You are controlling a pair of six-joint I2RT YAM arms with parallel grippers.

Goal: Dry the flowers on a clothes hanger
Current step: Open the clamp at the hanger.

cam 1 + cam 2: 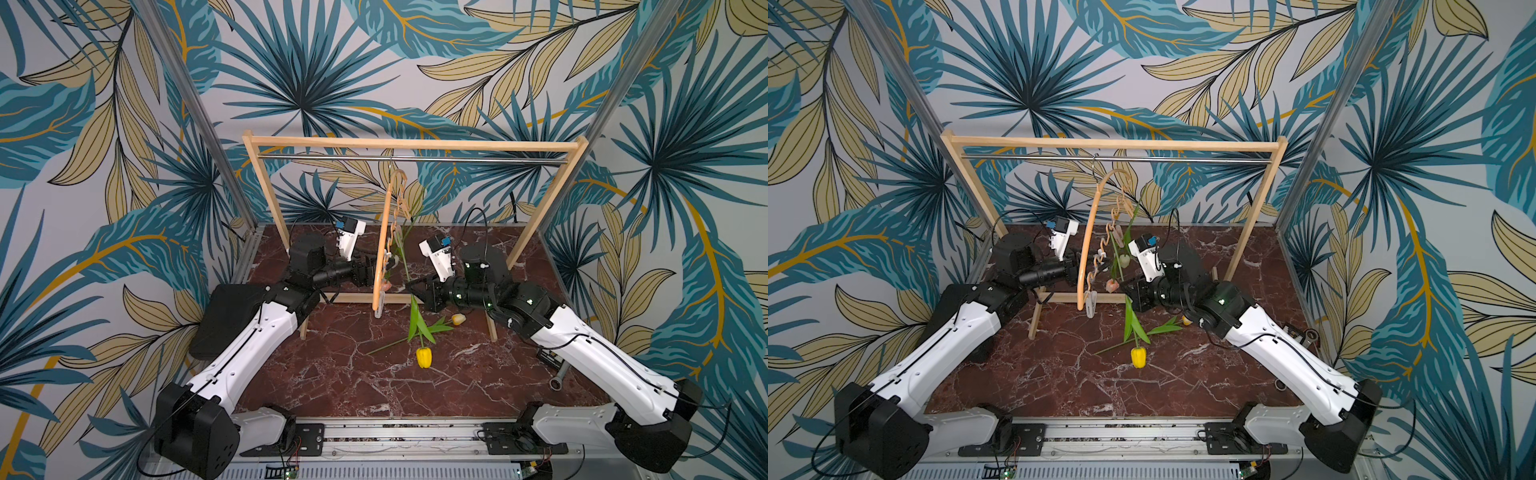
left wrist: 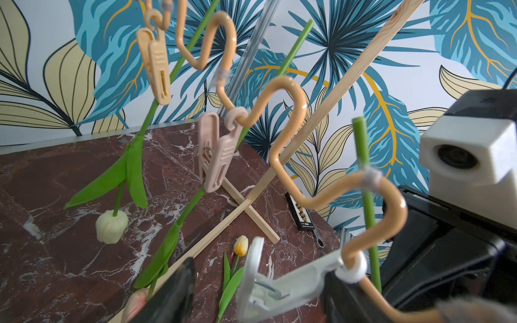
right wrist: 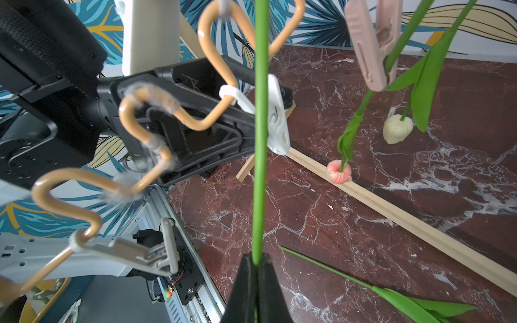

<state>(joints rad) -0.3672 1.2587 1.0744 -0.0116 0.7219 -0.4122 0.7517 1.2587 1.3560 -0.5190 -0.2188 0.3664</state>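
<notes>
We see the clothes hanger hooked on the metal rod near the middle of both top views, the cream tulip and pink tulip hanging head-down from it. At its 3 o'clock our right gripper pinches the stem of the yellow tulip, head toward 6. At 9 o'clock our left gripper has its fingers apart around the white clothespin. The yellow-orange tulip lies on the marble table at 4 o'clock.

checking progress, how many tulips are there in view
4. Cream-white tulip and pink tulip hang head-down on the clothes hanger; yellow tulip hangs head-down in the shut right gripper; yellow-orange tulip lies on the table. None seems hidden.
</notes>
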